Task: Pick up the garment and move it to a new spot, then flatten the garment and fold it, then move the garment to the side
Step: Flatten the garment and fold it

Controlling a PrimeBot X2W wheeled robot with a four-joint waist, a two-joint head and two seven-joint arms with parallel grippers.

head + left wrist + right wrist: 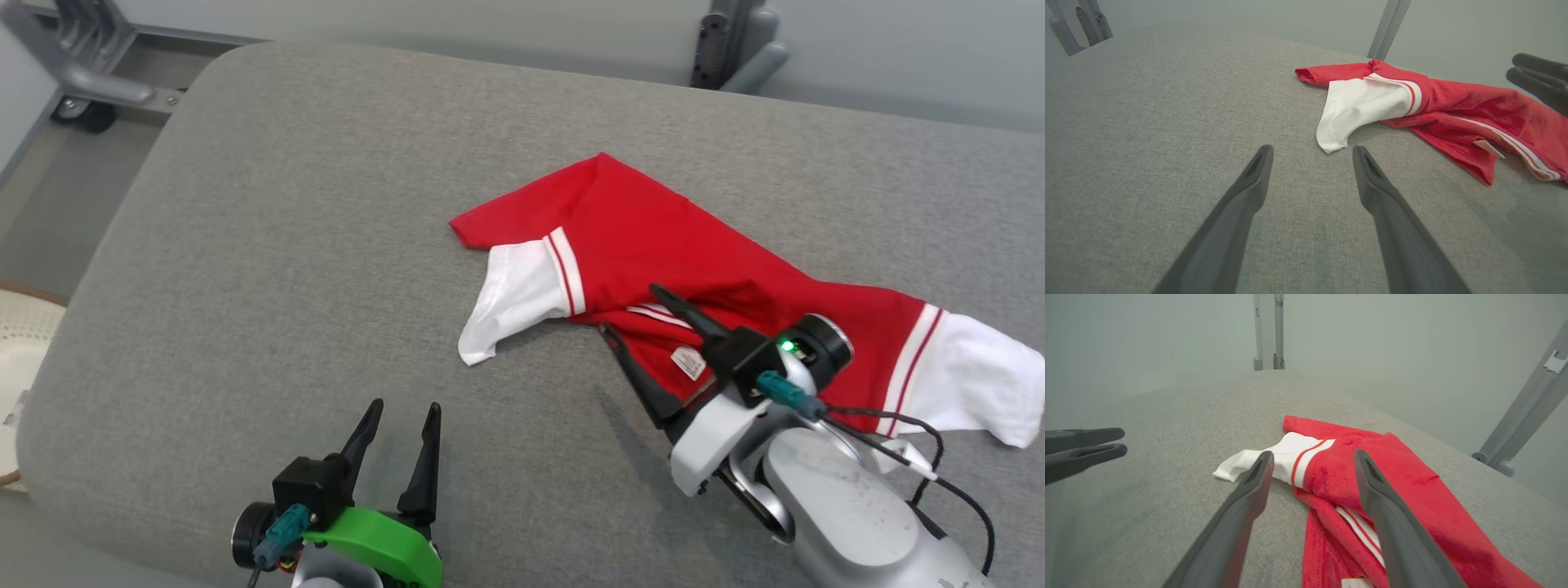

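Note:
The garment [653, 237] is a red shirt with white sleeves and red-white trim, lying crumpled on the grey padded table [286, 245]. One white sleeve [514, 298] points towards the front, and the other [971, 384] lies at the far right. My right gripper [629, 309] stands open over the garment's near edge beside the white label [690, 362], holding nothing. In the right wrist view the right gripper [1312, 453] has red cloth [1404, 486] below its jaws. My left gripper [406, 406] is open near the front edge, apart from the garment [1453, 106]; the left wrist view shows this gripper [1312, 149] short of the sleeve.
A grey metal frame [90, 57] stands beyond the table's far left corner, and a bracket [727, 41] at the far edge. A cream round object [20, 351] sits on the floor at the left. Bare padding stretches left of the garment.

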